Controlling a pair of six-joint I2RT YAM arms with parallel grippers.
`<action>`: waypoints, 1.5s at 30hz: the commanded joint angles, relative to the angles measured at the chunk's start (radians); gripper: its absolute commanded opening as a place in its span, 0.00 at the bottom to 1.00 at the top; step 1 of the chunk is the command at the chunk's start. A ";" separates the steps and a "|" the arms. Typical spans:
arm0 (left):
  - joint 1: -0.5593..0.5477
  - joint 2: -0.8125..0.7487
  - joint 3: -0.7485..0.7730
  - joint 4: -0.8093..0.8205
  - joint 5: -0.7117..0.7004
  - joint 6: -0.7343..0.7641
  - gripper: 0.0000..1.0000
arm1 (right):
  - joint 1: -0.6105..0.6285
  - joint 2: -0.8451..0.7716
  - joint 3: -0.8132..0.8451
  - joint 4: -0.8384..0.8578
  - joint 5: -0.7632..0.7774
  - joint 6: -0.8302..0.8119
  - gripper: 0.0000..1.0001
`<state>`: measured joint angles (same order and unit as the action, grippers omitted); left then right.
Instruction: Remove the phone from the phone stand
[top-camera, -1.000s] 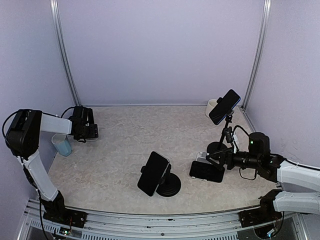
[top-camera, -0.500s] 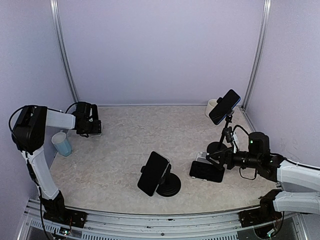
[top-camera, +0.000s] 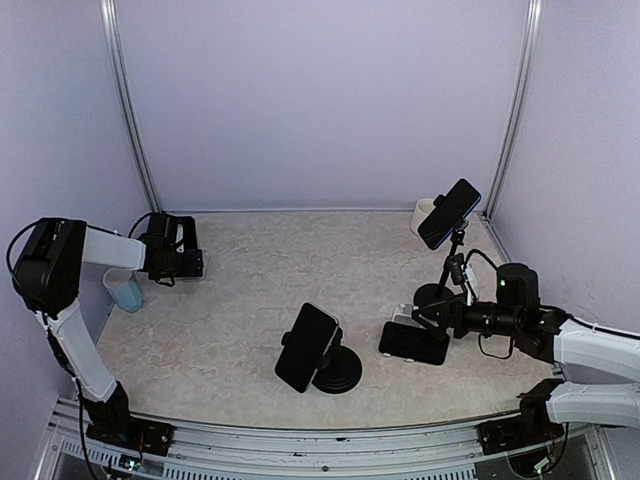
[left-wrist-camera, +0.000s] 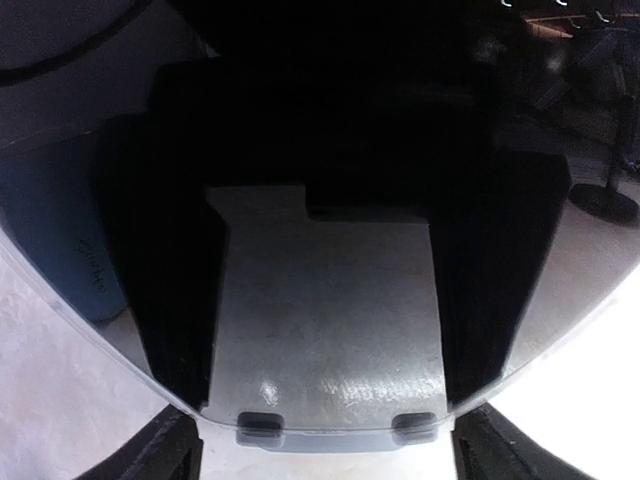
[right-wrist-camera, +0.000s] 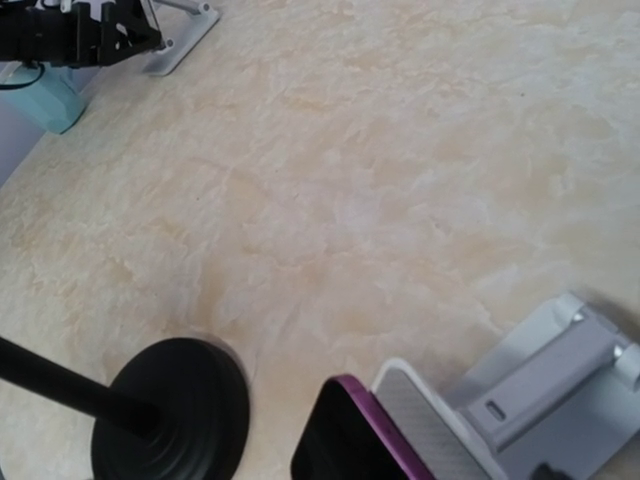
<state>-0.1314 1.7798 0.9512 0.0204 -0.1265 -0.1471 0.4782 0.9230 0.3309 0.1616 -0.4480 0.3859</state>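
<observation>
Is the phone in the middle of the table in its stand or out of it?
In. The phone sits tilted on the black stand, off the table, neither arm touching it.

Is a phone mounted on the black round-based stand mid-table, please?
Yes, a dark phone sits tilted on the black stand there.

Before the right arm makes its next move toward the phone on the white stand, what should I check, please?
1. Right pincer open: ok.
2. Phone resting on its white stand: ok.
3. Pincer around the phone: not ok, it is only next to it.
4. Black round base clear of the lifting path: cannot tell; it stands close.
5. Left pincer free of the grey plate between its fingers: cannot tell.
</observation>
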 joint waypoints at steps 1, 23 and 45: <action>-0.012 -0.031 -0.038 -0.045 0.072 0.001 0.96 | 0.013 0.003 0.023 0.011 -0.006 -0.008 0.92; -0.003 -0.091 0.082 0.013 -0.025 -0.058 0.99 | 0.013 -0.020 0.011 0.015 0.006 -0.002 0.92; 0.032 -0.052 0.093 0.059 0.029 -0.048 0.81 | 0.013 -0.010 0.010 0.018 0.015 -0.001 0.92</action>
<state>-0.1112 1.7271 1.0264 0.0505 -0.1192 -0.2005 0.4782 0.9142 0.3309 0.1623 -0.4404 0.3862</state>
